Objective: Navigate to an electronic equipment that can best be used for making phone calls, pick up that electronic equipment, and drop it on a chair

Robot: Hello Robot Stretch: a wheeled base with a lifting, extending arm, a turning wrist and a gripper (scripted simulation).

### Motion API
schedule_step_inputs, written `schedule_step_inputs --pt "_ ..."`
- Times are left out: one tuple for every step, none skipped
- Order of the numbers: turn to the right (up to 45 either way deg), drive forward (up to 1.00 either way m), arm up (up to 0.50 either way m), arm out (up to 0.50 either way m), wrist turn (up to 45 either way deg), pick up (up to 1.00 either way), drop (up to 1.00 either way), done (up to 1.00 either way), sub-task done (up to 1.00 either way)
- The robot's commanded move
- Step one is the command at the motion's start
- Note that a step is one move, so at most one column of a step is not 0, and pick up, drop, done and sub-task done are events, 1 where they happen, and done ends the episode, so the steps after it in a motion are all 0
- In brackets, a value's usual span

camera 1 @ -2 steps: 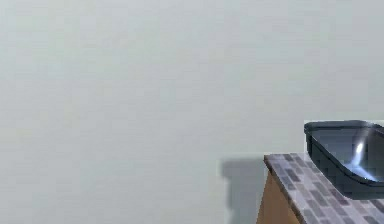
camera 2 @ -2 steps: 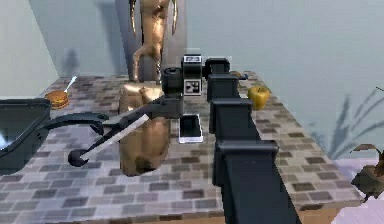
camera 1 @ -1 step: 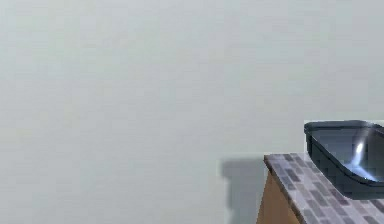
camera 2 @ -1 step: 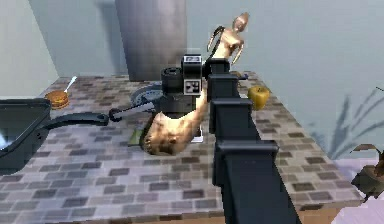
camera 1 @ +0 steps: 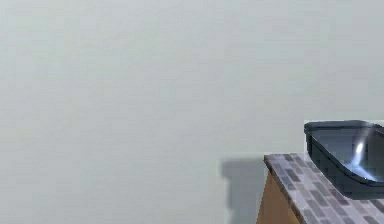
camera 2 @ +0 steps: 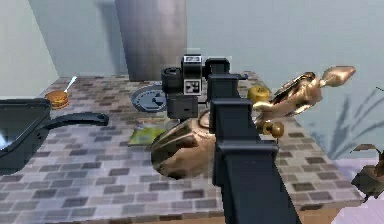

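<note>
Arm [camera 2: 245, 170] is out over the tiled counter [camera 2: 90, 170], gripper [camera 2: 172, 86] near a round grey disc [camera 2: 150, 98]. Can't tell its finger spread or whether it holds anything. Can't say which blob is the phone; a flat olive thing [camera 2: 147, 136] lies nearer.

Lighting is even, diffuse and moderately bright; no single source is evident. A soft sheen lies on the bronze statue [camera 2: 300, 95] right of the hand [camera 2: 170, 85] and on the dark pan [camera 2: 20, 135] well to its left. A grey shadow falls on the wall [camera 1: 120, 100] beside the counter [camera 1: 310, 195].
</note>
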Motion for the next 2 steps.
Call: schedule_step_inputs --pt "0.0 0.00 -0.16 0.00 0.0 0.00 0.00 0.00 0.00" --pt "0.0 0.00 0.00 0.00 0.0 1.00 0.00 0.00 0.00"
